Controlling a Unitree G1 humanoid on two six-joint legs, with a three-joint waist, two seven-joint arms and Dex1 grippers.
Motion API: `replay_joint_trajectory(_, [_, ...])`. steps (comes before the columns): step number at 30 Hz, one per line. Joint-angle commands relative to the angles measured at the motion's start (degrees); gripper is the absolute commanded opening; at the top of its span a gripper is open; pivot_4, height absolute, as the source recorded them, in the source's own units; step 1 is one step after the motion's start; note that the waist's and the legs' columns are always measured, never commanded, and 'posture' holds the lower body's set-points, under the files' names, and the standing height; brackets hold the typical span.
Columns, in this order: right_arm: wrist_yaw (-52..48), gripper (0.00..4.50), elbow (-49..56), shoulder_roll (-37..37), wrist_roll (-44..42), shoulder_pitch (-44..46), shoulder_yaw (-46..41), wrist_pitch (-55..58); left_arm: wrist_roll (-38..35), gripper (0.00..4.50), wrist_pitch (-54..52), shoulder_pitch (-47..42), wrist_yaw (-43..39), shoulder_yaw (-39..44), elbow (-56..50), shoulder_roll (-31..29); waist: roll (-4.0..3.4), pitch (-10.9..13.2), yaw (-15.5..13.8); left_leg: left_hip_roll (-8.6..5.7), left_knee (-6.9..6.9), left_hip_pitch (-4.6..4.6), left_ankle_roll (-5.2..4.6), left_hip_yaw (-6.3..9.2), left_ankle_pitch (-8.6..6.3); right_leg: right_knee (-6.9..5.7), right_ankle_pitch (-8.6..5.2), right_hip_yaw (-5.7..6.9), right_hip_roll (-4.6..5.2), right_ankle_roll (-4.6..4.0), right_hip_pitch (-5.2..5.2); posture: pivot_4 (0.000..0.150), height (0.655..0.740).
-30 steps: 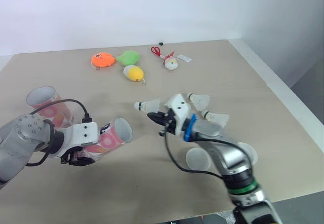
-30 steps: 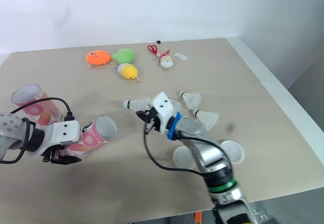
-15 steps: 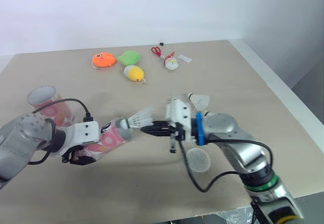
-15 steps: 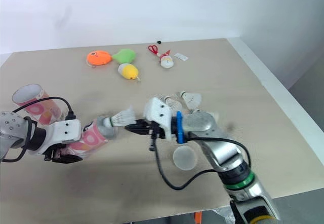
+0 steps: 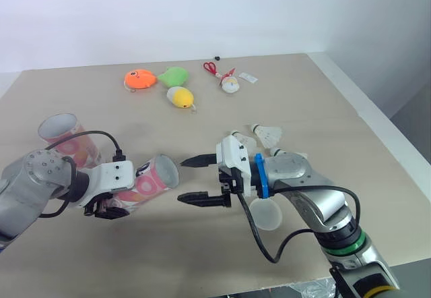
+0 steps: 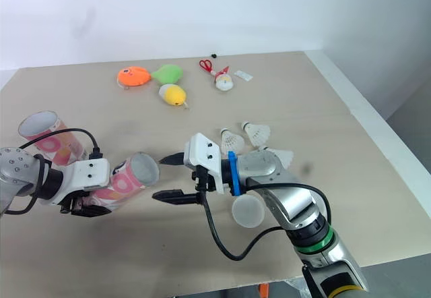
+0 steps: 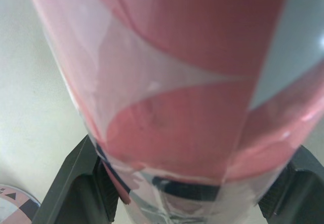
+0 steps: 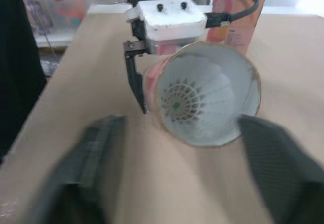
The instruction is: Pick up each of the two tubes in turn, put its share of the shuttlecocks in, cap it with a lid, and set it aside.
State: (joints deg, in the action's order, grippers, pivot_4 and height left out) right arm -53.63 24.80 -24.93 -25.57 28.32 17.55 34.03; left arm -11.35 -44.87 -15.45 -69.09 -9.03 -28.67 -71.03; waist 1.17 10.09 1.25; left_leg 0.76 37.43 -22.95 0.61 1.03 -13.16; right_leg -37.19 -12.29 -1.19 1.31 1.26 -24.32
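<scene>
The shuttlecock (image 8: pixel 185 100) that the right gripper (image 5: pixel 185 181) was pinching at the mouth of the pink tube (image 5: pixel 149 182) half a second ago now sits inside that tube, with its feathers toward the opening. The gripper has let go. Its two black fingers are spread wide apart just in front of the tube's mouth, touching nothing.

The left gripper (image 5: pixel 116 197) is clamped around the pink tube near its rear end. It holds the tube tilted almost onto its side at the near left of the table (image 5: pixel 316 102), with the mouth turned right toward the other gripper.

The second tube (image 5: pixel 65 137) stands upright at the far left, open end up, apart from the held one. Three loose shuttlecocks (image 6: pixel 257 133) lie close together right of centre, just beyond the right forearm. A clear round lid (image 6: pixel 248 210) lies on the table on the near side of that arm.

Along the far side are an orange plush fish (image 5: pixel 139 79), a green plush toy (image 5: pixel 173 76), a yellow plush toy (image 5: pixel 179 97), red scissors (image 5: pixel 211 67) and a small doll (image 5: pixel 229 84).
</scene>
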Motion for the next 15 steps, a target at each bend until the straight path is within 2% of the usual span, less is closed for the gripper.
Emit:
replay_joint_trajectory(1, [6.4,4.41,7.2,-0.3,-0.9,-7.2,-8.4,-2.2,-0.2,2.92,0.1,0.2,-0.4,-0.9,-0.3,-0.2,0.02,0.0,-0.1,0.00,0.00,-0.02,0.00,0.02,0.00,0.00,0.00,0.01,0.01,0.00,0.00,0.150,0.7400])
replay_joint_trajectory(9, [13.7,4.41,18.8,-4.9,0.2,-30.8,-22.4,-5.8,0.4,2.92,1.1,-1.4,-1.0,-1.2,0.6,-0.3,-0.01,0.0,0.0,-0.03,0.00,-0.03,0.06,-0.08,-0.04,0.03,-0.10,-0.06,0.06,0.05,-0.03,0.150,0.7400])
replay_joint_trajectory(15, [18.4,4.41,22.5,-5.1,4.6,-41.4,-22.7,-7.9,1.1,2.92,2.9,-3.2,-2.5,-2.3,2.8,-0.9,0.04,0.0,0.0,0.00,0.05,0.03,0.05,-0.02,-0.03,0.01,-0.16,0.01,-0.04,-0.15,0.00,0.150,0.7400])
